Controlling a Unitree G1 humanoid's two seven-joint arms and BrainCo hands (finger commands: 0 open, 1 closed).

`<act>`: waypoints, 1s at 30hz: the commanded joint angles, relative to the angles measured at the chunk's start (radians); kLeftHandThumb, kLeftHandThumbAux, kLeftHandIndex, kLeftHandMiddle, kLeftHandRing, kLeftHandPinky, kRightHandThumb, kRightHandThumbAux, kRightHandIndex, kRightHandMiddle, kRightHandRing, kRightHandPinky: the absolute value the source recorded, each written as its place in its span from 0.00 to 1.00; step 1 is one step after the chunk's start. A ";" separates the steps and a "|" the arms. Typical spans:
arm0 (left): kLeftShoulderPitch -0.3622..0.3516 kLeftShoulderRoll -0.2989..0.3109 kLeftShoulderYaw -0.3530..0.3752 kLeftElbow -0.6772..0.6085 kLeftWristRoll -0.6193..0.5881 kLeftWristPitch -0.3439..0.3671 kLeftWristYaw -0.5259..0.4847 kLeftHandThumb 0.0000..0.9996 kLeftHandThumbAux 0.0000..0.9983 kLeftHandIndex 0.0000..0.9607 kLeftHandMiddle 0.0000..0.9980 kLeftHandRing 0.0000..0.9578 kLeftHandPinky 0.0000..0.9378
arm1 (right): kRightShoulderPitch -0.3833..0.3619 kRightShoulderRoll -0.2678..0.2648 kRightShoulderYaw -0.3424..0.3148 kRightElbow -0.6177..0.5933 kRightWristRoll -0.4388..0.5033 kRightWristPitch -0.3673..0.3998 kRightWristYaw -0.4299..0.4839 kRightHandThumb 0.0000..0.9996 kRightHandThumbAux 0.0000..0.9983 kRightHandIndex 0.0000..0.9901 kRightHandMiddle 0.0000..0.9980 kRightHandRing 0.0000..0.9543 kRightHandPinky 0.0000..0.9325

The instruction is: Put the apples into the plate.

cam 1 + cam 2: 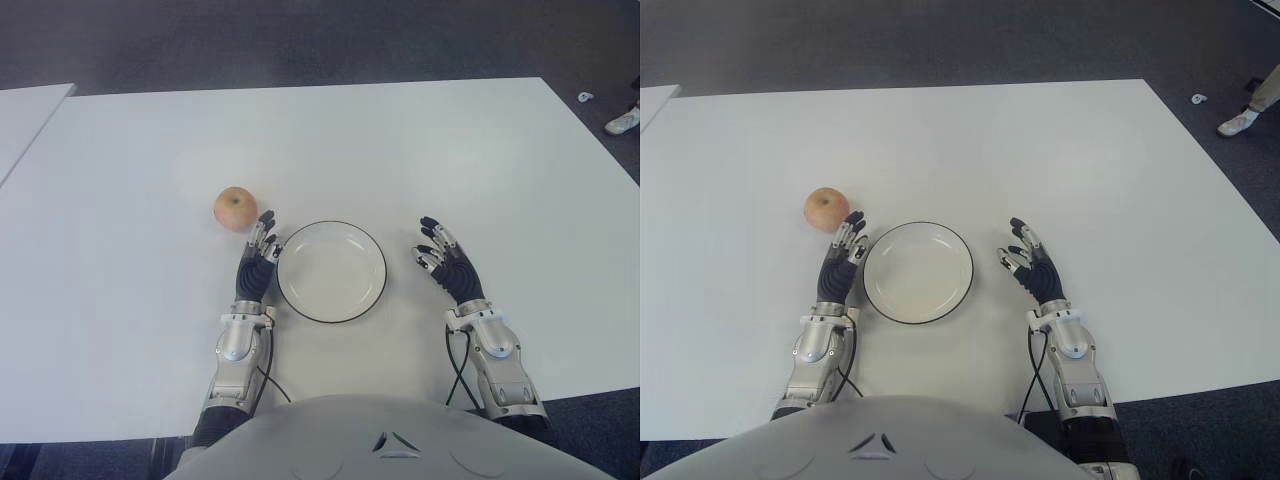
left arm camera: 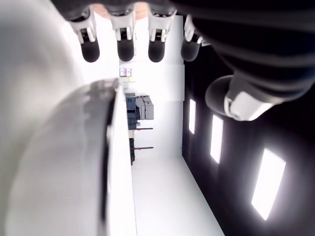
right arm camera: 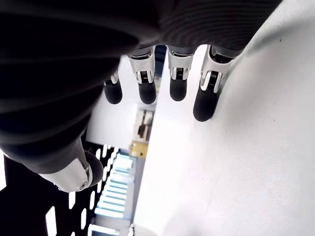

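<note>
One apple point(image 1: 235, 209) lies on the white table point(image 1: 120, 300), just ahead of the left hand point(image 1: 258, 262) and slightly to its outer side, away from the plate point(image 1: 331, 271). That hand shows just beside the plate's left rim, its fingers point(image 2: 125, 48) stretched out and holding nothing, the tips close to the fruit but apart from it. Across the plate, the right hand point(image 1: 1034, 268) shows near its right rim, fingers likewise extended and empty. Being round, the apple has no long axis, and the left hand is clearly the nearer one for the reach
</note>
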 commanded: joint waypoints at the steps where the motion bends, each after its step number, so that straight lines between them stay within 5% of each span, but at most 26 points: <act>1: 0.049 -0.007 -0.004 -0.001 0.003 0.062 0.012 0.00 0.47 0.00 0.00 0.00 0.00 | 0.033 -0.001 0.006 0.061 -0.005 0.050 0.017 0.00 0.64 0.00 0.00 0.00 0.00; 30: 0.040 -0.001 0.007 -0.013 0.110 0.075 0.138 0.06 0.54 0.00 0.00 0.00 0.00 | 0.029 0.012 0.003 0.062 0.004 0.081 0.013 0.01 0.60 0.00 0.00 0.00 0.00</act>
